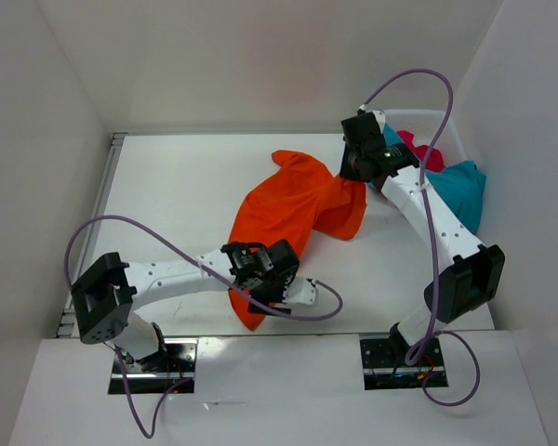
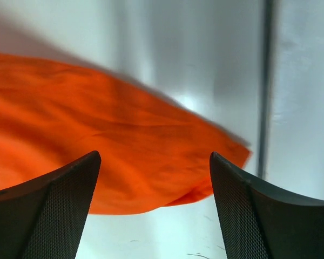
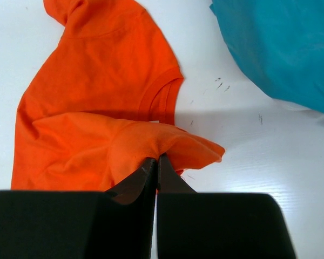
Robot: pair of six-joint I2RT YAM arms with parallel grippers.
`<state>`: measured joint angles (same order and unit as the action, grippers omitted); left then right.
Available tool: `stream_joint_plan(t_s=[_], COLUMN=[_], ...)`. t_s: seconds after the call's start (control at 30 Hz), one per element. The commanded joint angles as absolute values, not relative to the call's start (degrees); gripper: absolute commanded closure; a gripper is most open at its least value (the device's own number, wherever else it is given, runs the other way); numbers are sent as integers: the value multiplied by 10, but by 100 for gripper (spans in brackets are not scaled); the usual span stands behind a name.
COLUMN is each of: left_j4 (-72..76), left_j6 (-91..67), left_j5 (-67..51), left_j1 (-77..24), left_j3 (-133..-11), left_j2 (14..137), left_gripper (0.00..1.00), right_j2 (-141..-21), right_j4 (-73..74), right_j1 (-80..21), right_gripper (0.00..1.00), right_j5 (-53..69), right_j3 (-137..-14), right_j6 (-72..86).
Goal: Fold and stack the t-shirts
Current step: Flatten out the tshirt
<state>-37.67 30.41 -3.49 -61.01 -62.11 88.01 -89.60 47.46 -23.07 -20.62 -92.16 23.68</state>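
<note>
Orange shirt (image 1: pixel 293 209) rumpled on the table (image 1: pixel 167 204) beside the basket (image 1: pixel 451 125), right tool (image 3: pixel 155 167) pinched tight on a fold near its collar, left tool (image 2: pixel 154 162) gaping empty over the end away from the basket; light floppy cloth, grab hem corners.

We count three soft cloth short-sleeved t-shirts: one bright orange t-shirt (image 1: pixel 293 209) in the middle, one teal blue t-shirt (image 1: pixel 463 190) and one pink-red t-shirt (image 1: pixel 414 147) at the far right. We also count one white plastic basket (image 1: pixel 456 130) and two white robot arms: left arm (image 1: pixel 167 277), right arm (image 1: pixel 418 195).
</note>
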Motion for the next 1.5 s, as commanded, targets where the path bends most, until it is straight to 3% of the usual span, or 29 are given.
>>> stream_joint_plan(t_s=[0.0,0.3,0.53,0.63,0.8,0.93,1.03,1.17,1.27,1.33,1.37,1.43,1.47], left_j4=[-410,-396,-299,-288,-283,-289,-314,-349,-357,-339,-325,-296,-296], left_j6=[344,375,324,287,240,226,221,227,259,298,308,316,303], left_j5=[-68,-76,-2,4,4,5,34,113,169,194,203,218,218], left_j1=[-647,-682,-682,-682,-682,-682,-682,-600,-486,-356,-279,-210,-177], left_j3=[-590,-516,-485,-515,-537,-520,-514,-533,-614,-681,-763,-865,-927], left_j2=[879,879,911,953,1022,1001,966,904,876,876,876,900,912], left_gripper=[12,10,12,22,84,100,100,100,100,100,100,100,100], right_j2=[-867,-857,-824,-811,-811,-806,-813,-835,-901,-1012,-1065,-1131,-1166], right_j4=[458,463,463,463,463,463,463,456,451,491,519,505,504], right_j1=[-224,-224,-224,-224,-224,-224,-224,-218,-181,-174,-174,-152,-120], right_gripper=[100,100,100,100,100,100,100,100,100,100,100,100,100], right_j5=[-222,-228,-228,-228,-215,-215,-209,-172,-91,-77,-77,-70,-25], right_j3=[-919,-908,-884,-878,-867,-874,-892,-920,-989,-1139,-1324,-1433,-1547], right_j6=[225,220,226,231,231,225,214,193,158,132,126,156,180])
